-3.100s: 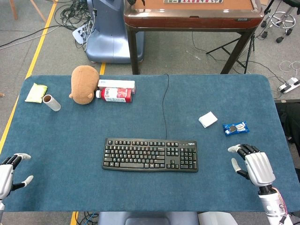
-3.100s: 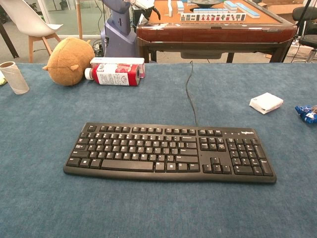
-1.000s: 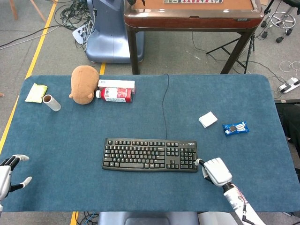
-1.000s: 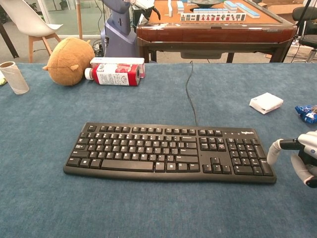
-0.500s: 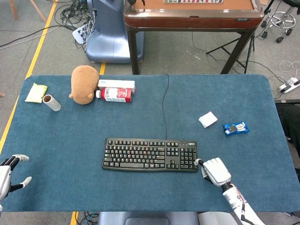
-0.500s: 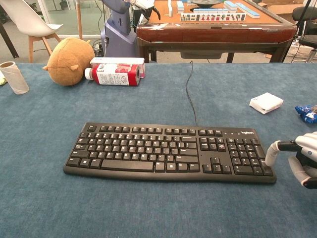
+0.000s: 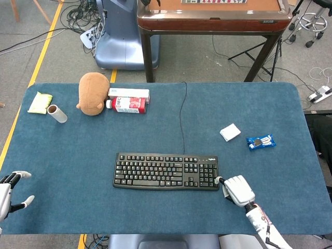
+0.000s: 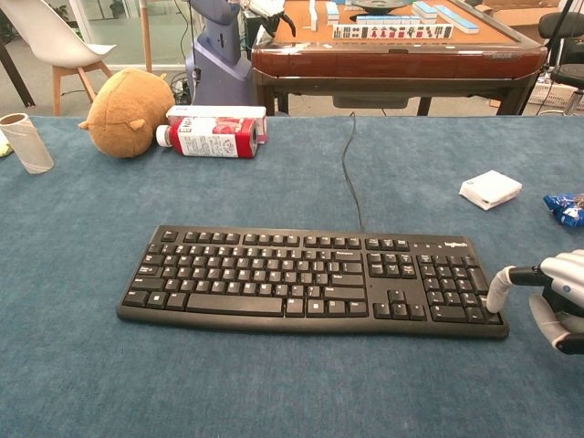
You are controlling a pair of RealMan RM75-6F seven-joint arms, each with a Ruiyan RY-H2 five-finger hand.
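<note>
— Where are my hands?
— My left hand (image 7: 9,189) hangs open off the table's near-left corner. My right hand (image 7: 237,189), one finger pointing, has a fingertip (image 8: 497,294) touching the black keyboard (image 7: 166,171) at its right end.
— Room?
— Bare blue cloth (image 7: 290,187) rightward.

Head view looks steeply down from above the near edge of the table (image 7: 78,155), taking in the whole blue top plus floor beyond. Chest view sits low and close at the near edge, facing obliquely down across the table toward the far wooden table (image 8: 392,55). Both share the keyboard (image 7: 166,171), plush toy (image 7: 93,93), bottle (image 7: 127,105) and right hand (image 7: 238,190).
</note>
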